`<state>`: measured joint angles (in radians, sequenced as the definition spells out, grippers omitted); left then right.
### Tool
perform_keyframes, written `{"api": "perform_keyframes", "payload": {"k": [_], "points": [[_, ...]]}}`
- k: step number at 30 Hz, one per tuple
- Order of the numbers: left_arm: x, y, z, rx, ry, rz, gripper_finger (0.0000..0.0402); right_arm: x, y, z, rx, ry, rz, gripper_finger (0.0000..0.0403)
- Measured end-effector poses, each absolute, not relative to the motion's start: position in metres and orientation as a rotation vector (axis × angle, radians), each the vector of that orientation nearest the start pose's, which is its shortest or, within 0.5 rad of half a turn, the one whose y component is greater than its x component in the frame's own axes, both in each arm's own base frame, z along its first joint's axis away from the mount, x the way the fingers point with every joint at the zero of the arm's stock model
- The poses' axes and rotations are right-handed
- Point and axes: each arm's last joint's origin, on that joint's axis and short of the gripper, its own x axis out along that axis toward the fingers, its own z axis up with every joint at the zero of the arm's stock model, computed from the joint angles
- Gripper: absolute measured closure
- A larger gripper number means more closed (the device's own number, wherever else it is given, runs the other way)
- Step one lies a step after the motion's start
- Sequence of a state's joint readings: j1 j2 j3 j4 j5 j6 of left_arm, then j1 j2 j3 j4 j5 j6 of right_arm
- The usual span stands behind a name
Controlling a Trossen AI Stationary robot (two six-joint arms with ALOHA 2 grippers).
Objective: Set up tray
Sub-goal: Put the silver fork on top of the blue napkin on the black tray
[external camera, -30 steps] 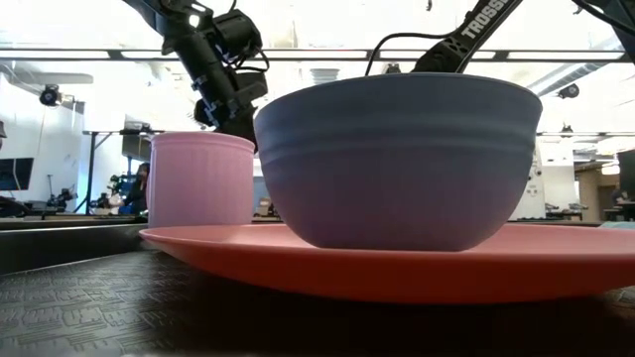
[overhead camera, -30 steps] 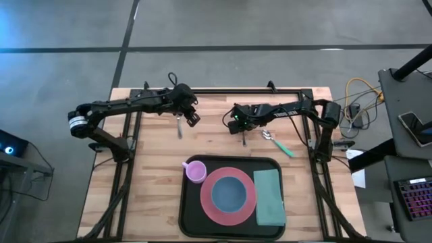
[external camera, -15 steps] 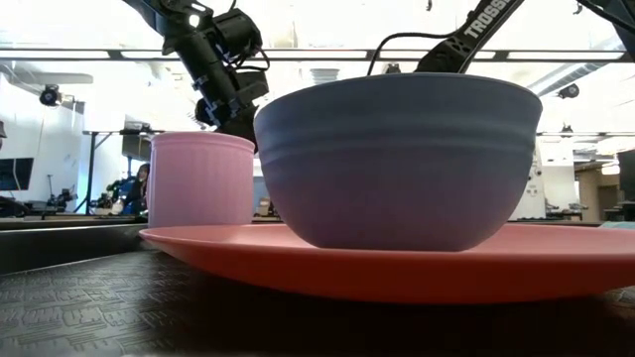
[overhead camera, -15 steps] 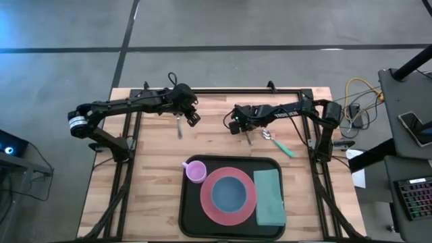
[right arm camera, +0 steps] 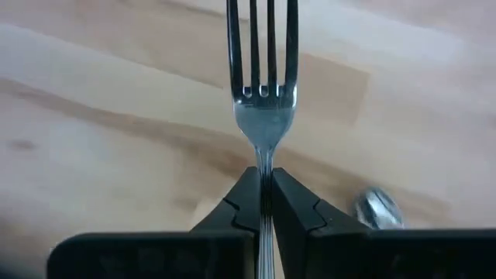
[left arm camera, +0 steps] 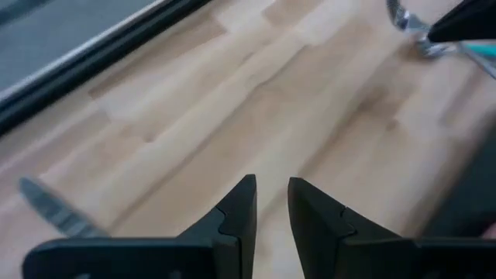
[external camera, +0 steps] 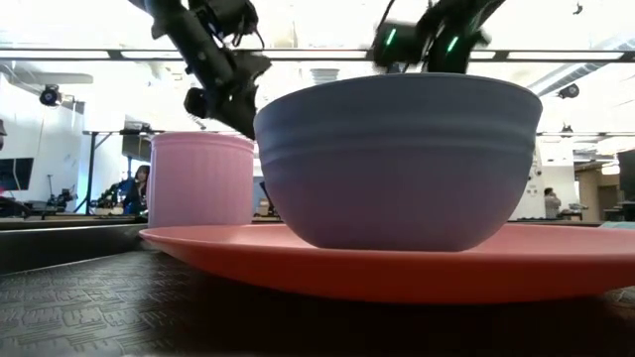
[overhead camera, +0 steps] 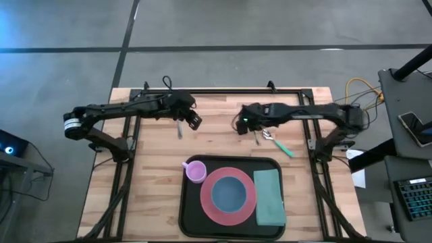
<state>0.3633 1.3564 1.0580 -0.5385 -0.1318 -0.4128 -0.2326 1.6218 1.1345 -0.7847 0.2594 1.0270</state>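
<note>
Black and low-rimmed, the tray [overhead camera: 185,202] sits at the near middle of the wooden surface [overhead camera: 155,152], carrying a pink cup [overhead camera: 196,171], a pink plate [overhead camera: 228,194] with a blue-grey bowl [overhead camera: 229,193], and a teal napkin [overhead camera: 269,196]. Beyond it, the right pincer [right arm camera: 265,183] is clamped on a fork [right arm camera: 263,70] above the boards, near a spoon [overhead camera: 269,134]. The left pincer [left arm camera: 269,203], jaws slightly parted and holding nothing, hovers at far left beside a knife [overhead camera: 178,126].
</note>
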Motion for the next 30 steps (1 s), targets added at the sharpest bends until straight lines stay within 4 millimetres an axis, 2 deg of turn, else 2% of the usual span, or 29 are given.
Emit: {"api": "perform_keyframes", "payload": {"k": [3, 9, 14, 18, 23, 30], "points": [[0.264, 0.087, 0.283, -0.521, 0.677, 0.608, 0.0345, 0.277, -0.049, 0.246, 0.911, 0.844, -1.010, 0.0393], [0.271, 0.052, 0.288, -0.592, 0.604, 0.622, 0.0345, 0.234, 0.023, 0.261, 1.087, 0.688, -1.029, 0.0391], [0.275, 0.019, 0.288, -0.630, 0.581, 0.606, 0.0345, 0.208, 0.086, 0.240, 1.209, 0.629, -1.022, 0.0391], [0.276, -0.003, 0.289, -0.657, 0.565, 0.589, 0.0345, 0.199, 0.120, 0.216, 1.253, 0.638, -1.071, 0.0390], [0.275, -0.021, 0.289, -0.707, 0.558, 0.565, 0.0345, 0.209, 0.149, 0.196, 1.243, 0.711, -1.076, 0.0390], [0.273, -0.035, 0.289, -0.713, 0.568, 0.528, 0.0345, 0.226, 0.172, 0.169, 1.240, 0.824, -1.074, 0.0390]]}}
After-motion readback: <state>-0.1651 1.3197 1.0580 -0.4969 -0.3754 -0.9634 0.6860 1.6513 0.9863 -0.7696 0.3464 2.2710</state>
